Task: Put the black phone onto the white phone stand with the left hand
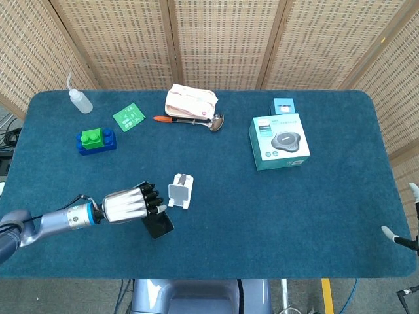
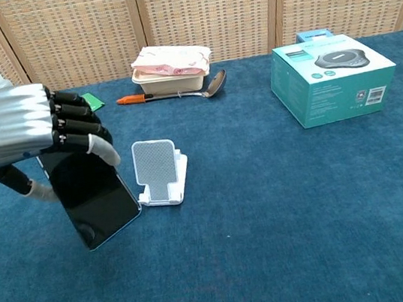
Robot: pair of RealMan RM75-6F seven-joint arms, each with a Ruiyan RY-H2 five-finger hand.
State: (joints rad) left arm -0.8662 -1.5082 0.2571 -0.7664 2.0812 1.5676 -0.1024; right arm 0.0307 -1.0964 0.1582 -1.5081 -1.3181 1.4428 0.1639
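My left hand (image 1: 131, 203) (image 2: 28, 130) grips the black phone (image 1: 159, 225) (image 2: 91, 196) by its upper end, lifted off the table and tilted, screen toward the chest camera. The phone hangs just left of the white phone stand (image 1: 180, 191) (image 2: 159, 172), its lower corner close to the stand's base; I cannot tell whether they touch. The stand is upright on the blue cloth with nothing on it. Of my right hand (image 1: 404, 237), only a small part shows at the far right edge of the head view, away from the objects.
At the back left are a squeeze bottle (image 1: 80, 100), a green card (image 1: 129, 116) and a blue-green brick block (image 1: 95, 140). A food box (image 1: 190, 102) with an orange-handled ladle sits at the back centre. Teal boxes (image 1: 279, 140) stand right.
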